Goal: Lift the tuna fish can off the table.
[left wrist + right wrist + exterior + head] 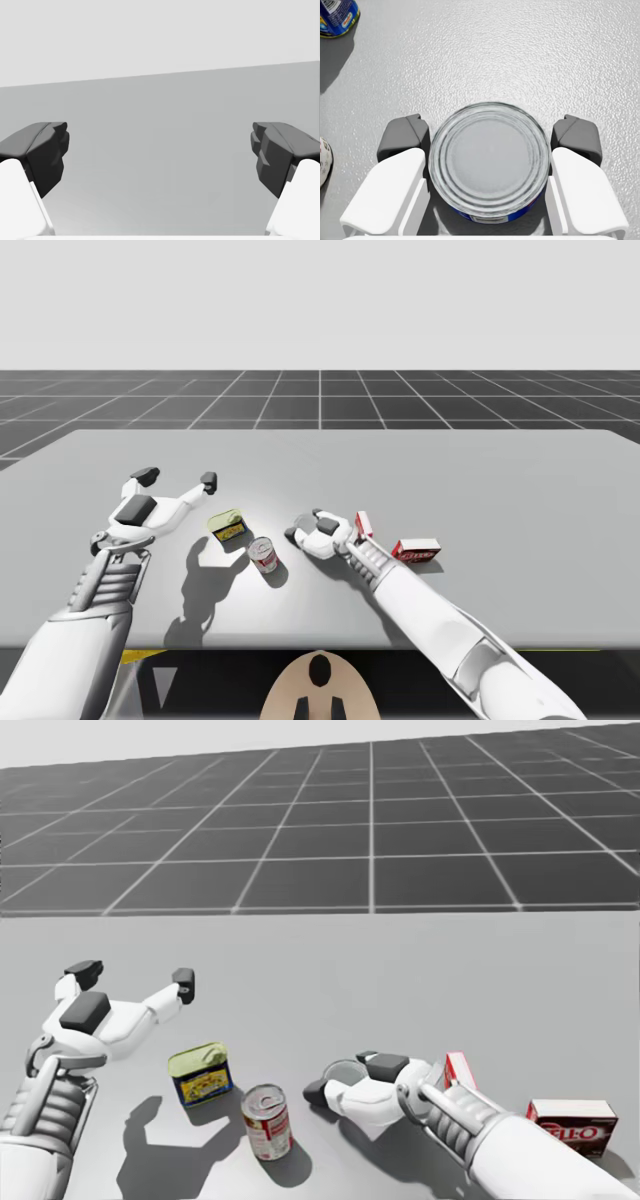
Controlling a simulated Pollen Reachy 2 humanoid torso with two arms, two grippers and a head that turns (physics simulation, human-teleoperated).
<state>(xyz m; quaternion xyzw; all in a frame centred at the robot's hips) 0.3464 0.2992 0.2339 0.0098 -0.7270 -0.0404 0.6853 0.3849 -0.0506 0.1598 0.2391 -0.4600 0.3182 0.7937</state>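
The tuna fish can (490,157) is a low round tin with a ridged silver lid and a blue side. It sits on the grey table (500,480) between the fingers of my right gripper (490,135), whose dark pads press on it from both sides. From the head the same can (345,1072) lies inside my right gripper (341,1076), and from above the can (306,524) sits in my right gripper (305,523) near the table's middle. My left gripper (177,479) (133,976) (160,150) hovers wide open over bare table, far left.
A yellow-green rectangular can with a blue label (229,527) (201,1073) and an upright red-and-white can (263,554) (267,1121) stand left of my right gripper. Two red boxes (363,525) (416,549) lie beside my right forearm. The far half of the table is free.
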